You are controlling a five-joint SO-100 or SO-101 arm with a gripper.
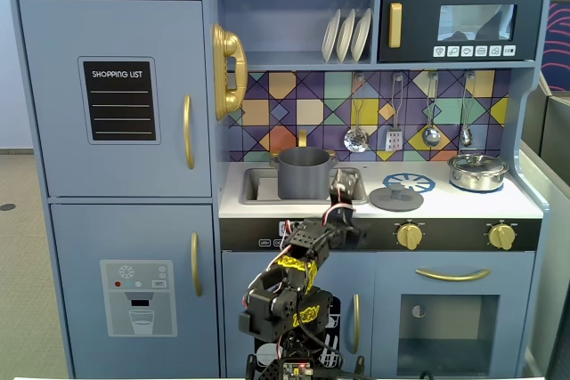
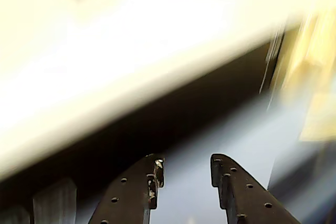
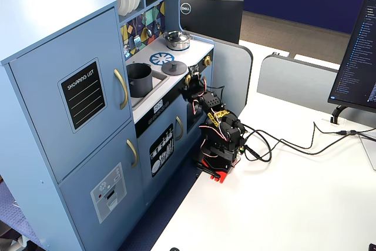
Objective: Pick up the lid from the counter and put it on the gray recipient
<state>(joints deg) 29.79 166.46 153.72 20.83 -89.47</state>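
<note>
Counter, toy kitchen: pot (image 1: 304,173) stands in the sink recess at the left of a fixed view, its mouth open and uncovered. Lid (image 1: 396,198) lies flat on the counter right of it, apart from the pot, bare counter between. Silver pot (image 1: 478,171) stands at the far right, well clear of the lid. Hanging utensils (image 1: 356,138) line the back wall above. End effector (image 1: 343,186) rises at the counter's front edge, between pot and lid; fingers parted in the wrist view.
</note>
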